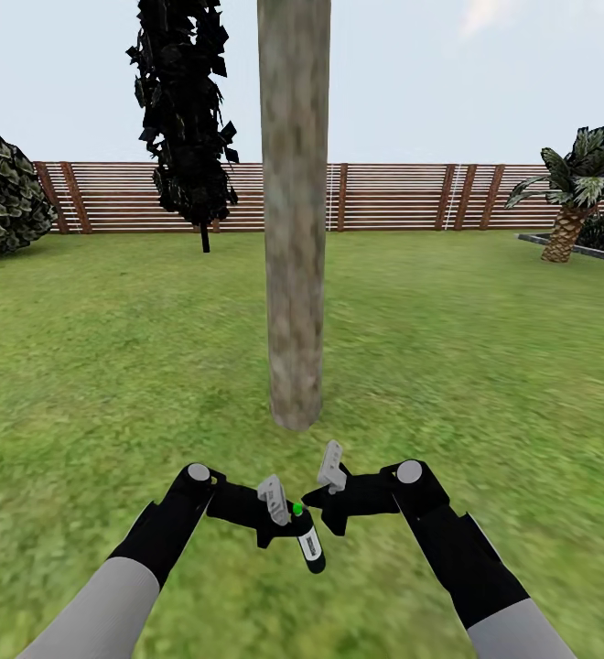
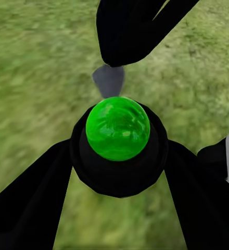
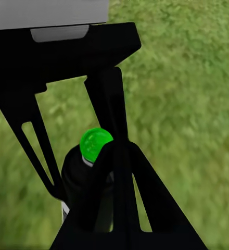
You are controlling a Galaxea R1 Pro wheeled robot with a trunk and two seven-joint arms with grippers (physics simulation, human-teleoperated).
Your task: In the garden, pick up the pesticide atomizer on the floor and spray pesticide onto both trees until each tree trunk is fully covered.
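Head view: tree trunk stands upright straight ahead on the floor, its base just beyond the two grippers; its foliage is cut off by the frame edge.
Head view, surroundings: brown slat fence across the back, an all-black tree left of the trunk, a mottled bush at the far left, a small palm at the far right.
Pesticide atomizer: black bottle with a green cap, tilted, held off the grass at the left gripper — the bottle's body hangs down and toward the robot.
Left gripper state: clenched on the atomizer, black fingers to either side of it.
Right gripper: close beside the left one, near the atomizer's cap; whether it is parted or closed I cannot tell.
Left wrist view: looks down on the atomizer's round green cap sitting in its black collar, the left fingers flanking it — a detail the head view leaves tiny.
Right wrist view: shows the atomizer from the side, green cap up, partly hidden behind black finger struts; grass behind.
Contents: the bottle is opaque, so its fill cannot be told.
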